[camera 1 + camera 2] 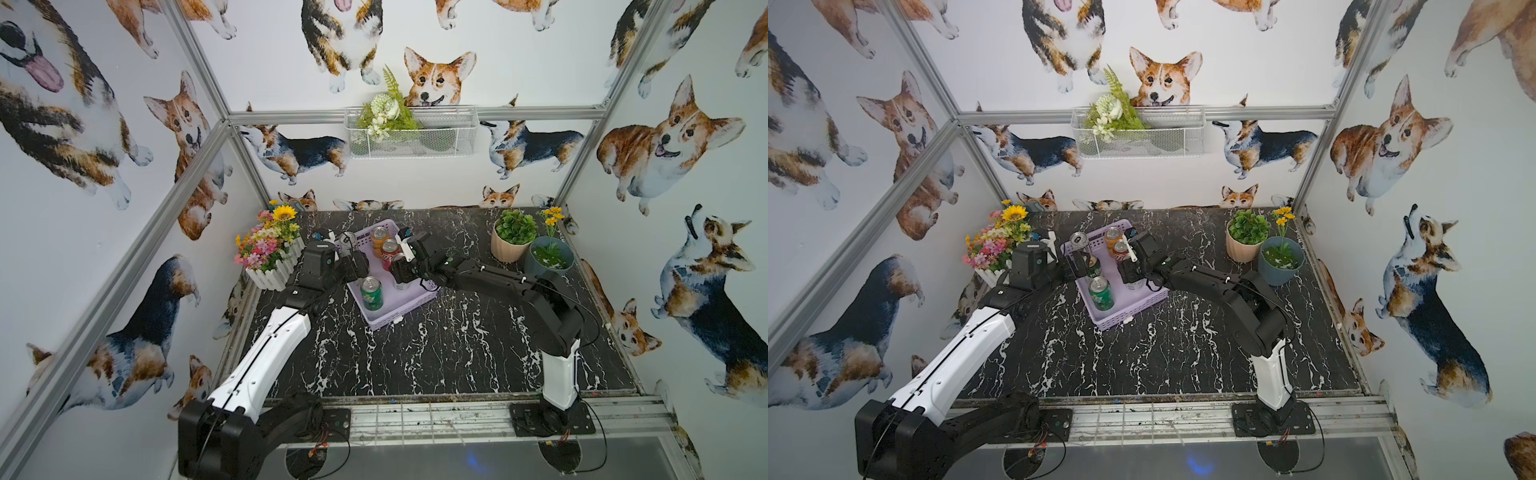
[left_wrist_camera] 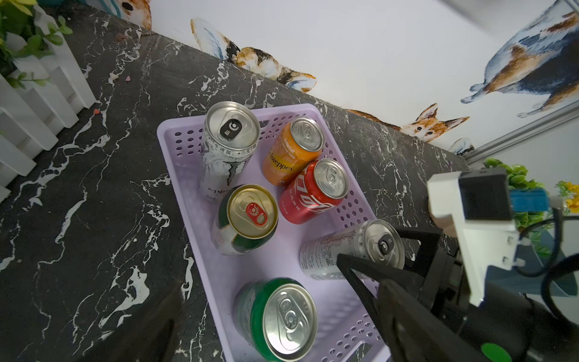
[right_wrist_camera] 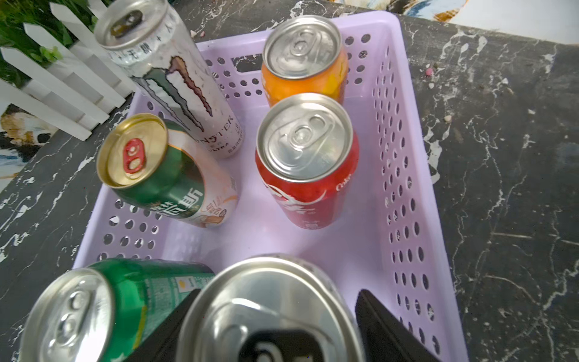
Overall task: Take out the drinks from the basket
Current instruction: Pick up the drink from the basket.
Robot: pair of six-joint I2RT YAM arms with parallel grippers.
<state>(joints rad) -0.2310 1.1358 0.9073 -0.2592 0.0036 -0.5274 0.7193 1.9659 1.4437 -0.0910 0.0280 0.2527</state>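
Inside the basket: all six cans stand upright and none is out yet. The purple basket [image 3: 404,156] sits on the desk [image 1: 415,357] toward its far left corner, just beside the flower box [image 1: 274,257].
Right claw: the right claw [image 2: 383,250] has one jaw on each side of the tall silver can [image 2: 332,254], up near its top. I cannot tell whether the jaws are already pressing on it.
Left claw: the left claw [image 1: 1077,268] is spread wide and empty. It hovers over the basket's left edge, near the gold-topped green can [image 2: 247,216].
Slip: the metal is smooth and the hold sits high. If the can is lifted before the jaws bite, it could slide out or swing and fall back in.
Knock: the red can [image 2: 313,194] and the other green can [image 2: 282,316] stand near the tall silver can. A tilted or sideways lift could topple one.
Basket drag: one jaw sits between the can and the basket wall. If it catches the wall on the way up, it could lift or shift the whole basket.
Arm clash: both claws hang over the same small basket, so a sideways carry toward the left claw could strike it.
Safer guess: lift straight up, then move toward the open right side of the desk.
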